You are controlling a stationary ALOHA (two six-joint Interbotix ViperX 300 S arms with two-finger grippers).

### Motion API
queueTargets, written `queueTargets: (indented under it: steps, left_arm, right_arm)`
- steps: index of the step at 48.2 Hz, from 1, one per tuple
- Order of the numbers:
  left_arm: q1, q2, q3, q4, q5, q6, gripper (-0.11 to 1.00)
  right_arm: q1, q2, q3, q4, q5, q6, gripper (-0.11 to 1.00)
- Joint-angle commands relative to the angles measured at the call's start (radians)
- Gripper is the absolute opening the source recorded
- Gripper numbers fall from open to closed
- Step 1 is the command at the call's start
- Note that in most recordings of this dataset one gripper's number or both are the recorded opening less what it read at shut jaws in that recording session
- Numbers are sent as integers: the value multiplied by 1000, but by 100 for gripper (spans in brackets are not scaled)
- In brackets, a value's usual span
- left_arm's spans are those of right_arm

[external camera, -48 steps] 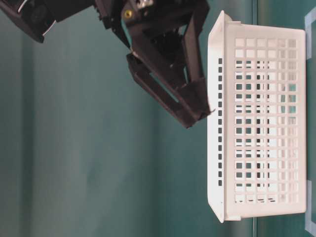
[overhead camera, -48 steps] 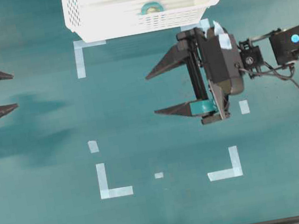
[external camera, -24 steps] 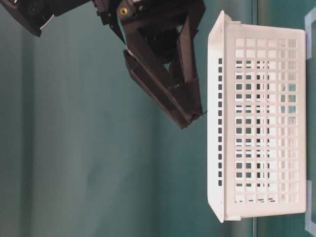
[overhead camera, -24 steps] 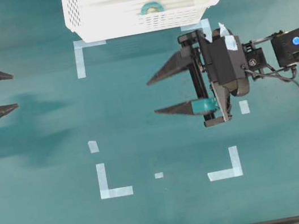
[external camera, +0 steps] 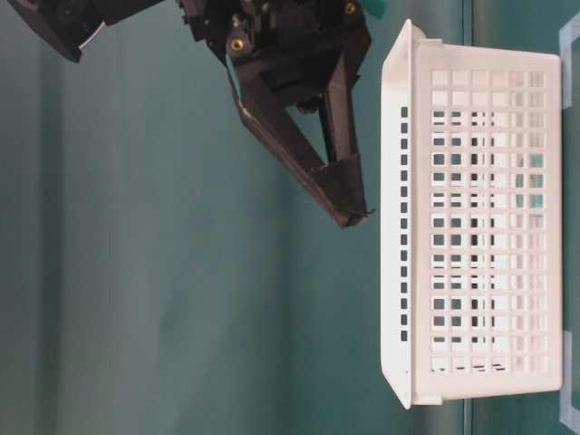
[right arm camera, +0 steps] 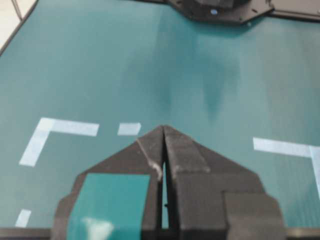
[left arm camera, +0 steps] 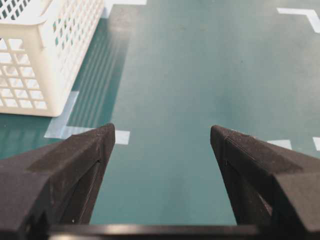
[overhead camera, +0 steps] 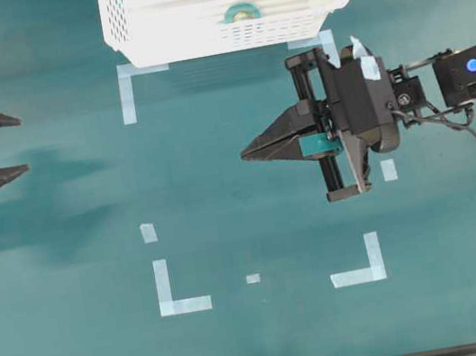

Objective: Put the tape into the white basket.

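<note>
The turquoise tape (overhead camera: 241, 13) lies inside the white basket (overhead camera: 127, 32) at the table's far edge, on the ribbed bottom near the front wall. My right gripper (overhead camera: 244, 152) hovers in front of the basket, apart from it, pointing left. Its jaws are shut tip to tip with nothing between them, as the right wrist view shows (right arm camera: 163, 131). From table level the right gripper (external camera: 359, 216) hangs beside the basket's rim (external camera: 395, 136). My left gripper (overhead camera: 22, 144) stays at the left edge, open and empty (left arm camera: 162, 131), with the basket (left arm camera: 47, 60) at the upper left of its wrist view.
Pale-blue L-shaped corner marks (overhead camera: 184, 305) (overhead camera: 364, 272) and short strips (overhead camera: 148, 232) (overhead camera: 253, 279) lie flat on the teal table. A teal patch (overhead camera: 315, 146) is stuck on the right gripper's finger. The left arm's base (right arm camera: 220, 10) shows at the far end in the right wrist view.
The right gripper's jaws have closed from wide open to fully shut, on nothing. The left gripper has not moved.
</note>
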Motion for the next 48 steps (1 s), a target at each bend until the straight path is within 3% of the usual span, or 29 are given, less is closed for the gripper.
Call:
queueTargets:
  steps: [1,20,34,48]
  left_arm:
    - [5,8,-12,2,-9,0,88]
    - [5,8,-12,0,-8,0,88]
    - [5,8,-12,0,-8,0,88]
    - [5,6,-12,2,-8,0,88]
  right_arm:
    - [2,-23,-9,-2,-12,0,0]
    - [2,-117,14,-2,74,2,0]
    - [2,-232,72,-2,178,2,0]
    - [0,-390,163,0,206,3,0]
